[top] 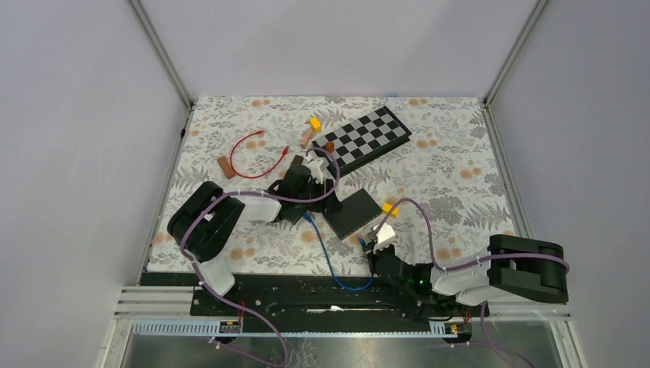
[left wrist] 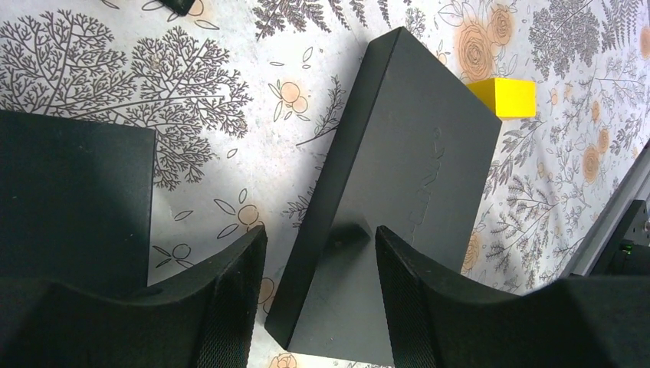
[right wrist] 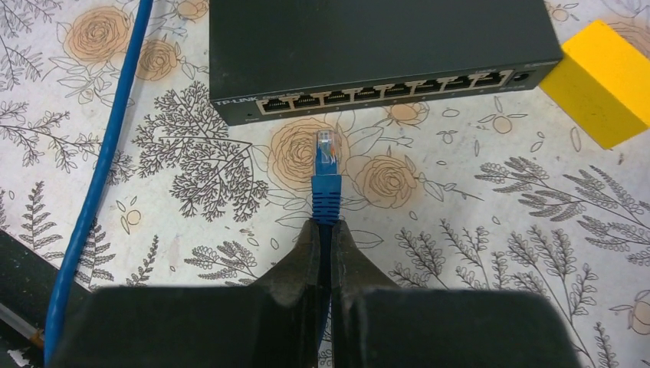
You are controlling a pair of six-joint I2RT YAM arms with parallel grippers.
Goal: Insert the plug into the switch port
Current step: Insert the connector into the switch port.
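On a flower-printed table mat point(top: 452, 176), the clear-tipped plug point(right wrist: 326, 149) on its blue boot sits pinched in the closed right gripper point(right wrist: 326, 230), whose two fingers meet on the boot's rear end. The plug points straight at the front face of the black switch point(right wrist: 368, 38) but stops just short of it, with a narrow strip of mat showing between its tip and the row of ports point(right wrist: 383, 90). It lines up with the left part of that row and is not inserted.

Seen from the top camera, the switch lies tilted near the middle of the mat's front half, with the right gripper at its near side. The left gripper point(left wrist: 320, 253) hangs over the switch's other end with its jaws apart, one finger to each side of a corner of the case. Whether either finger touches the case cannot be told.

A yellow block point(right wrist: 605, 80) rests just beside the switch's right front corner. The blue cable point(right wrist: 100, 176) runs along the mat to the left of the switch and curves toward the arms' bases. Farther back on the mat lie a checkerboard point(top: 364, 138), a red cable point(top: 245, 157), a second yellow block point(top: 315, 123) and a brown block point(top: 224, 167).
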